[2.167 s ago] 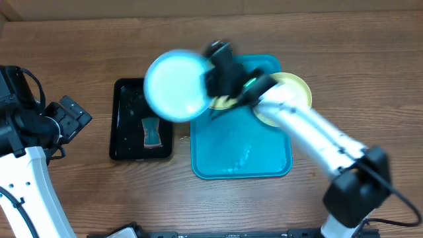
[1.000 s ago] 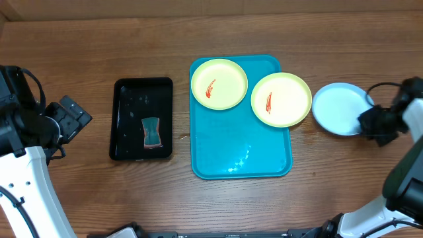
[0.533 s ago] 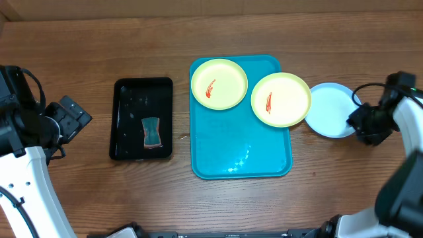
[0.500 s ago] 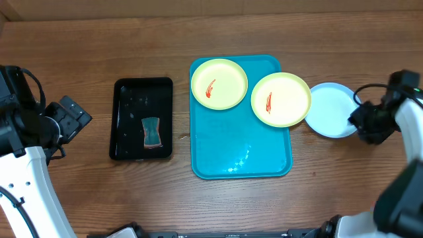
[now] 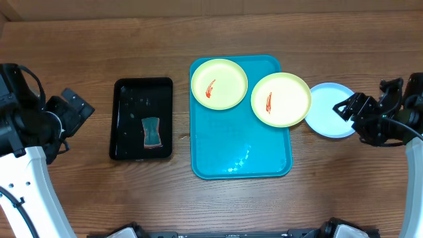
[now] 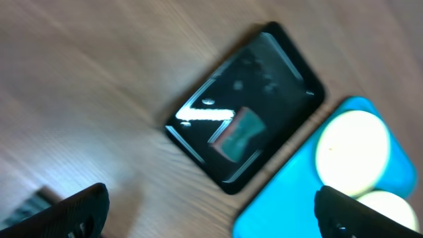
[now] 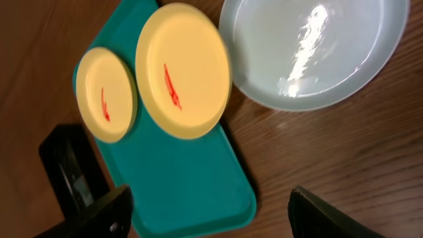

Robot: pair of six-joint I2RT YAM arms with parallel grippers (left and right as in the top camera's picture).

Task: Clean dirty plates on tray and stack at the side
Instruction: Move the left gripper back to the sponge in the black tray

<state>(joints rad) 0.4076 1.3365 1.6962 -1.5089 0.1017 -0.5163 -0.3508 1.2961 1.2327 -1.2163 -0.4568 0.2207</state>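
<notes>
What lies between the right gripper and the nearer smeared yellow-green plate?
The light blue plate, showing no smear, sitting just off the turquoise tray; the overhead view shows it clearest.

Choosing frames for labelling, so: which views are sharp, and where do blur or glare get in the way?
Overhead: sharp and evenly lit, only a faint sheen on the large turquoise plastic tray. Left wrist: blurred all over, with a white glare streak on the glossy black rectangular tray. Right wrist: mostly sharp; a bright glare streak crosses the round light blue plastic plate.
</notes>
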